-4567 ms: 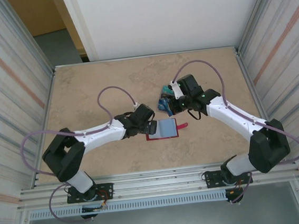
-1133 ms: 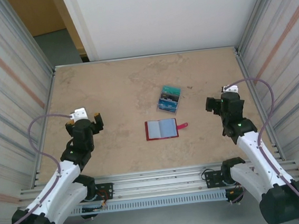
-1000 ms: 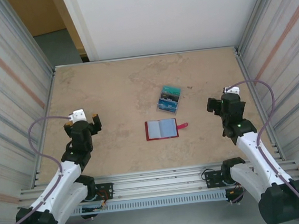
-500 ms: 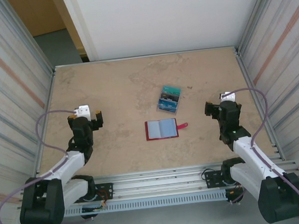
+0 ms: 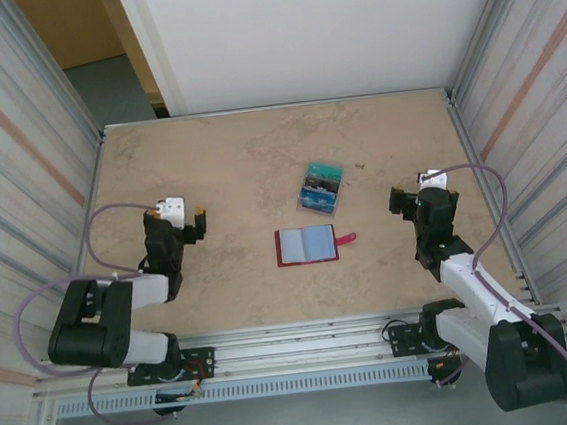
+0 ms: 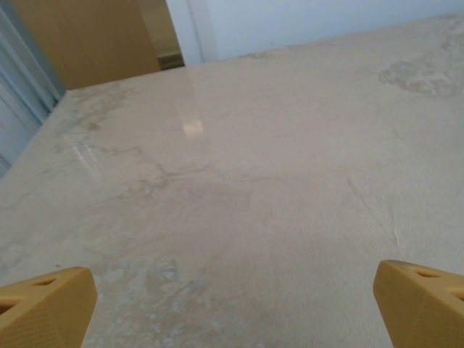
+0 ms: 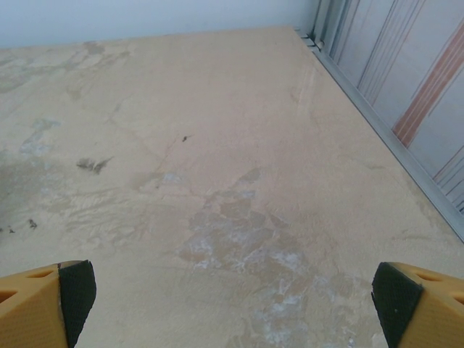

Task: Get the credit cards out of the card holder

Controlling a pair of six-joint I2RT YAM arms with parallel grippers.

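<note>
We see the card holder point(image 5: 307, 244) spread open at mid-desk, its long axis running left to right, between both arms. The right fingers point(image 7: 428, 304) seem a little nearer to it than the left fingers point(image 6: 43, 308). Both pairs stand wide open and hold nothing. The cards point(image 5: 320, 189) lie stacked just beyond it, not touching. Some seconds ago both arms reached over the card holder; now they are folded back near the desk's sides.

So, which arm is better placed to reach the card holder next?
Right, probably. The open right gripper sits nearer the card holder, whose snap tab points toward it; the credit cards also lie on that side.
</note>
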